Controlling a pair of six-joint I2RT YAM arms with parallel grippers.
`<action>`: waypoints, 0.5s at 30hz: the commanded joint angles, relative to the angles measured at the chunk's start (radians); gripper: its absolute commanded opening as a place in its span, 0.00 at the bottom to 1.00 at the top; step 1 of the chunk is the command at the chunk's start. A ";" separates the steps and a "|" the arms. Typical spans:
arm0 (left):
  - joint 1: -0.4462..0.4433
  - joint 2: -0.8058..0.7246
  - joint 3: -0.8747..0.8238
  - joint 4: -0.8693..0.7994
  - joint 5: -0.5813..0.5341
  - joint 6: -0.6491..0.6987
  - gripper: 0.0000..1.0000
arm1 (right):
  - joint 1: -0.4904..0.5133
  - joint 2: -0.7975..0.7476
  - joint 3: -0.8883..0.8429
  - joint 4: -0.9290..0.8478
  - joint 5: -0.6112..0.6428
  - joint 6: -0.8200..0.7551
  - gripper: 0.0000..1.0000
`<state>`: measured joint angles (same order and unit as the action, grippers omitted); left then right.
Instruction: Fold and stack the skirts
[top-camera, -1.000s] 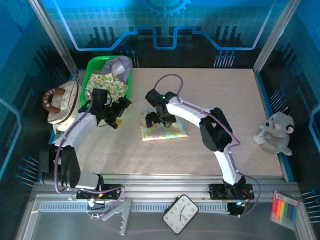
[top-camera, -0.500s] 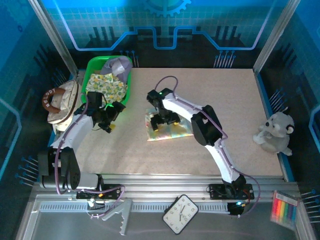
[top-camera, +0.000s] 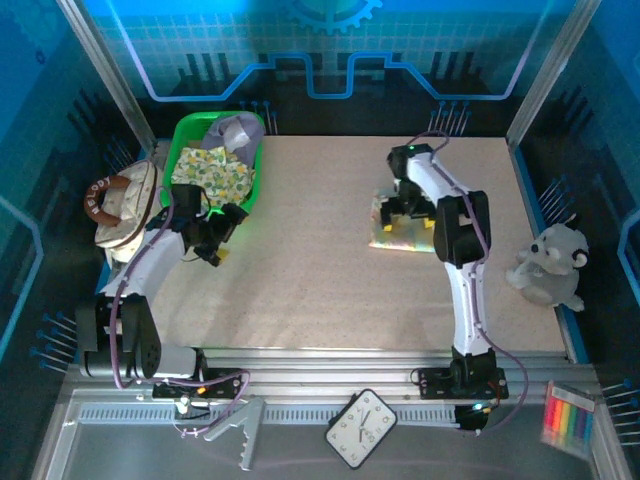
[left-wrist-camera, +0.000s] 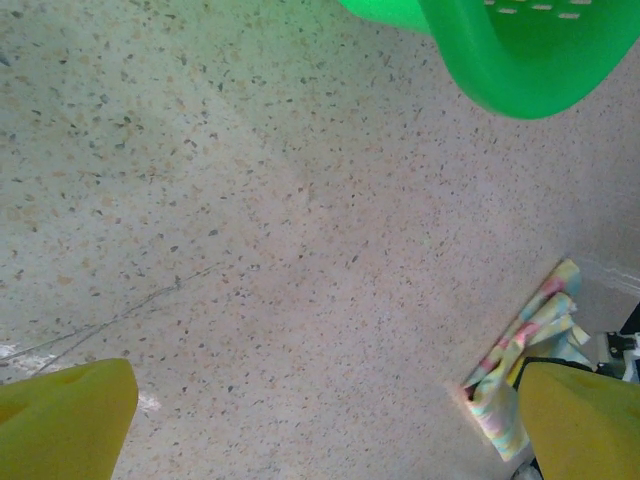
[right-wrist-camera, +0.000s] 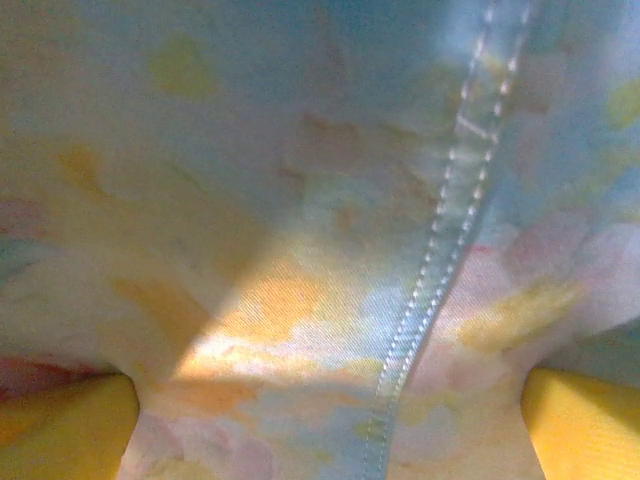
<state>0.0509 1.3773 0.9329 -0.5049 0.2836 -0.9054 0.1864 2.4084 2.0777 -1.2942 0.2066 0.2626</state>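
Overhead, the table (top-camera: 320, 280) lies mostly bare: its whole middle and the strip toward 6 o'clock are free of things, and the two arms stand well apart. The left gripper (top-camera: 218, 242) hangs at about 9 o'clock, just off the near corner of the green basket (top-camera: 256, 185), which sits at 10 o'clock against the far left edge. In the left wrist view its yellow fingers (left-wrist-camera: 65, 420) are spread wide with nothing between them, speckled tabletop below and the basket's rounded rim at 1 o'clock. The leafy skirt (top-camera: 212, 170) lies crumpled in the basket, and the lavender skirt (top-camera: 238, 130) is bunched behind it at the far end. The right gripper (top-camera: 407, 214) is at 2 o'clock, set down on top of the pastel cloth (top-camera: 392, 238), a folded flat piece whose edges lie roughly square to the table, well short of the right edge and of the far edge. In the right wrist view its fingers (right-wrist-camera: 65, 425) are likewise wide apart, released rather than pinching, with the cloth spread flat between them and a stitched seam (right-wrist-camera: 440, 270) running toward 12 o'clock. A handbag (top-camera: 120, 205) rests off the left edge at 9 o'clock, and a plush toy (top-camera: 548, 268) sits at the right edge at 3 o'clock.
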 joint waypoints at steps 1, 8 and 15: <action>0.016 -0.017 -0.004 -0.050 -0.012 0.032 0.99 | -0.069 0.090 0.033 0.042 0.112 -0.144 1.00; 0.023 -0.046 0.010 -0.106 -0.057 0.035 0.99 | -0.172 0.191 0.216 0.063 0.119 -0.407 0.99; 0.029 -0.059 0.045 -0.163 -0.095 0.040 0.99 | -0.259 0.305 0.421 0.008 0.052 -0.567 0.99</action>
<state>0.0685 1.3468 0.9398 -0.6098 0.2237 -0.8864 -0.0265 2.6118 2.4657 -1.2869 0.2333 -0.1967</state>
